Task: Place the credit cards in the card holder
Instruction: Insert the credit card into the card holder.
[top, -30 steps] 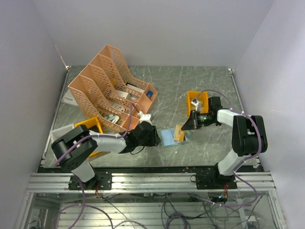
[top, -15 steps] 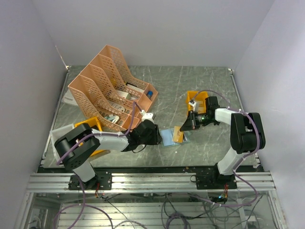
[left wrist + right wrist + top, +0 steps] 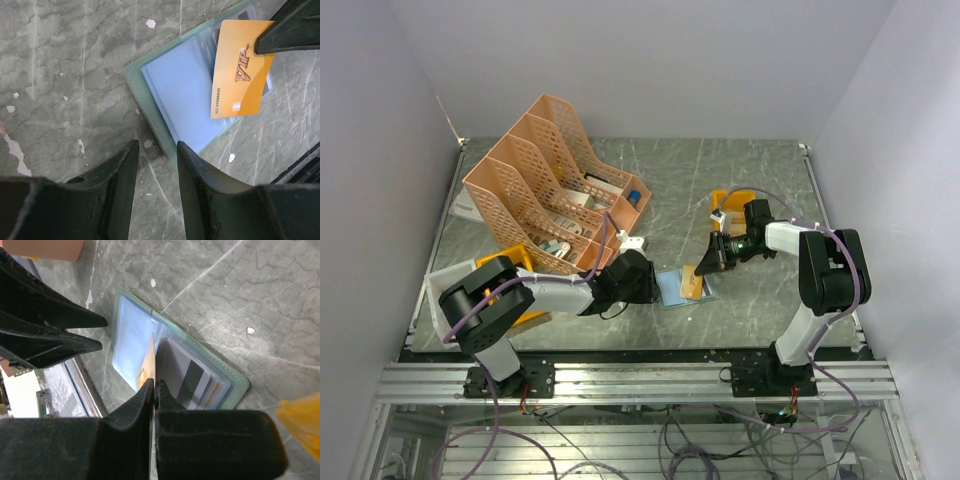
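Observation:
The card holder (image 3: 670,288) lies open on the table, grey-green with pale blue clear sleeves; it also shows in the left wrist view (image 3: 175,95) and the right wrist view (image 3: 235,382). Several grey cards (image 3: 192,380) sit in its right-hand slots. My right gripper (image 3: 706,262) is shut on an orange-gold "VIP" credit card (image 3: 241,70) and holds it on edge over the holder's middle (image 3: 149,357). My left gripper (image 3: 156,150) is open and empty at the holder's left edge, one finger (image 3: 192,170) at its corner.
A peach lattice file rack (image 3: 545,190) stands at the back left. One orange bin (image 3: 738,203) is behind the right gripper, another (image 3: 515,265) by the left arm. The table's metal front rail (image 3: 640,350) runs close below the holder.
My right gripper has moved slightly lower with the orange card, still over the holder. My left gripper has stayed at the holder's edge.

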Motion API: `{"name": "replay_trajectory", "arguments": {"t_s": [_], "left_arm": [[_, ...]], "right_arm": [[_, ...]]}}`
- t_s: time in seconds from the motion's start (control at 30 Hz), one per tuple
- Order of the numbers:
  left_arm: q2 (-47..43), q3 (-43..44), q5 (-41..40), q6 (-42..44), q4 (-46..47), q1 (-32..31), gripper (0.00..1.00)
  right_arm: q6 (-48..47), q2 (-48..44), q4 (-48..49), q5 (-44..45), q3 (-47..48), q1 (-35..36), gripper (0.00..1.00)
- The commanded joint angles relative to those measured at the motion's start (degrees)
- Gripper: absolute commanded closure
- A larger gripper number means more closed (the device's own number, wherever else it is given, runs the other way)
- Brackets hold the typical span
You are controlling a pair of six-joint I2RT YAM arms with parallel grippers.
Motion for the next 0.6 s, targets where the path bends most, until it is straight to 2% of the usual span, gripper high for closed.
{"name": "replay_trajectory", "arguments": {"t_s": [0.0, 0.57], "left_arm": [[0.65, 1.98, -1.07, 1.21, -0.47, -0.37, 0.53], [-0.24, 1.87, -1.30, 1.67, -0.82, -0.35, 0.53]], "right_arm": [[-1.44, 1.69, -2.13, 4.73, 2.42, 1.07, 1.00], [-6.96, 8.13, -13.81, 7.61, 10.08, 3.94, 1.00]]}}
